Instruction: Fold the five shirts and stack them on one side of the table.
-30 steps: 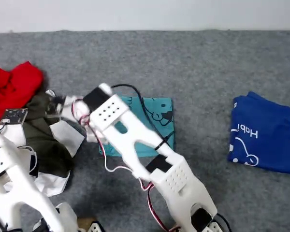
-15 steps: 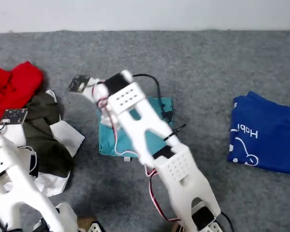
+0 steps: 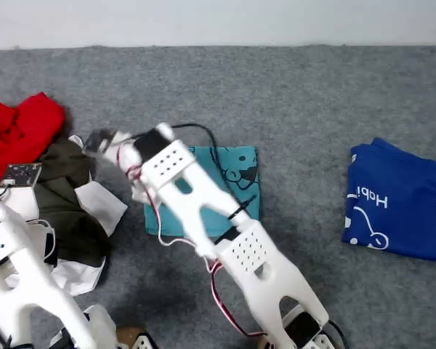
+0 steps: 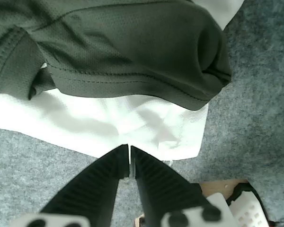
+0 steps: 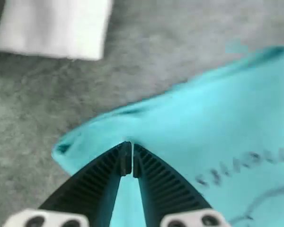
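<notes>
On the grey table [image 3: 312, 94] I see five shirts. A blue shirt [image 3: 400, 200] lies folded at the right side, well apart from the others. A teal shirt [image 3: 236, 171] lies folded flat near the middle. At the left side there is a loose heap: a red shirt [image 3: 18, 131] at the far edge, a dark olive shirt [image 3: 65, 196] beside it, and a white shirt [image 3: 102, 203] partly under the olive one.

The right arm stretches across the teal shirt toward its left edge. The right gripper [image 5: 128, 158] has its fingers pressed together, and the tips are over the teal cloth close to its border. They pinch no cloth.

The left arm stands at the near left corner, over the heap. The left gripper [image 4: 129, 163] also has its fingers together, with the tips just at the hem of the white shirt, where the olive shirt lies on top.
</notes>
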Robot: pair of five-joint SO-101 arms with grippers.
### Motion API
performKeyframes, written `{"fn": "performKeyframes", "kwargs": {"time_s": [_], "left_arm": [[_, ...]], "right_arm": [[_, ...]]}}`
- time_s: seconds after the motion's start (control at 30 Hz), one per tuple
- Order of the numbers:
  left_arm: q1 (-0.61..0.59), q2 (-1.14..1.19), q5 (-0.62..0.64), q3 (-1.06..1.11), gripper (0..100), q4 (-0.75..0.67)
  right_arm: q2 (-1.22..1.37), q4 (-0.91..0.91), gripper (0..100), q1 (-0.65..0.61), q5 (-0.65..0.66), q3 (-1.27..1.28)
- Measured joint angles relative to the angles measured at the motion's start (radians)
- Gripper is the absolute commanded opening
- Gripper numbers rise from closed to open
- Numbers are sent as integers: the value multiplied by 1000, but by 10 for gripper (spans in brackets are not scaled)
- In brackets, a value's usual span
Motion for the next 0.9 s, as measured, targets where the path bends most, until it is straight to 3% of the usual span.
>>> {"fn": "performKeyframes", "kwargs": {"time_s": [0.13, 0.3, 0.57, 0.9], "left_arm": [[0, 0, 0, 0, 15, 0], [0, 0, 0, 0, 15, 0], [0, 0, 0, 0, 15, 0], [0, 0, 0, 0, 15, 0]], "right_arm": [[-86, 0, 9, 64, -64, 17], [-272, 0, 17, 107, -138, 230], [-525, 0, 267, 252, -365, 601], [-486, -69, 270, 364, -465, 827]]}}
